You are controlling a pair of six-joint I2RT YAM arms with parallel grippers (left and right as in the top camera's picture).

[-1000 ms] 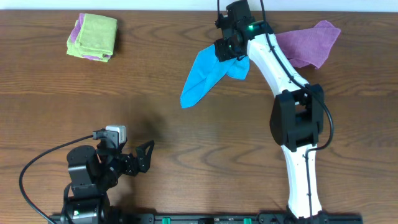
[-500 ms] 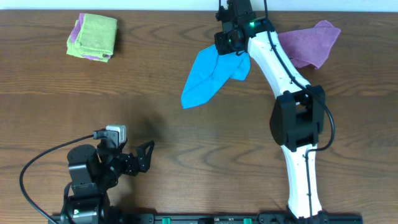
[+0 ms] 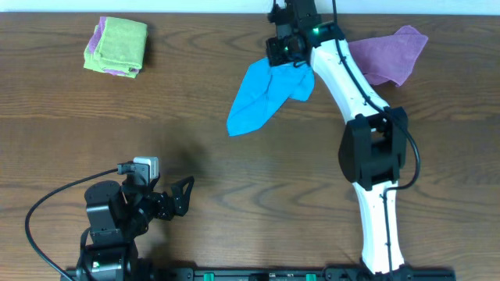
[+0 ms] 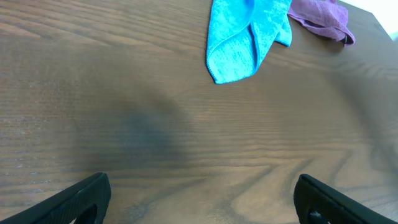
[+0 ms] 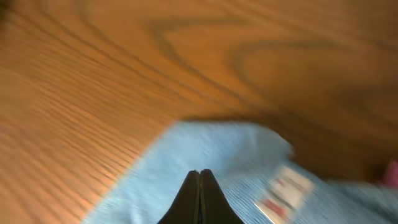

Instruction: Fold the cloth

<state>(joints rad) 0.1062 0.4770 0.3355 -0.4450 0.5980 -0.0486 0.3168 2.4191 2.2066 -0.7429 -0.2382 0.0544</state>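
Your right gripper (image 5: 199,178) is shut and empty above the cloth (image 3: 258,97) at its far corner, beside the tag (image 5: 283,190), likely to lift it for folding. The cloth lies crumpled far on the table (image 3: 234,172), near the purple cloth (image 3: 391,55). Your left gripper (image 4: 200,193) is open, well apart.

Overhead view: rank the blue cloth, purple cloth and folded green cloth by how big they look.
1. blue cloth, longest spread.
2. purple cloth, close to it; the right arm hides part of both, so that order is unsure.
3. green cloth, folded compact, looks smallest.
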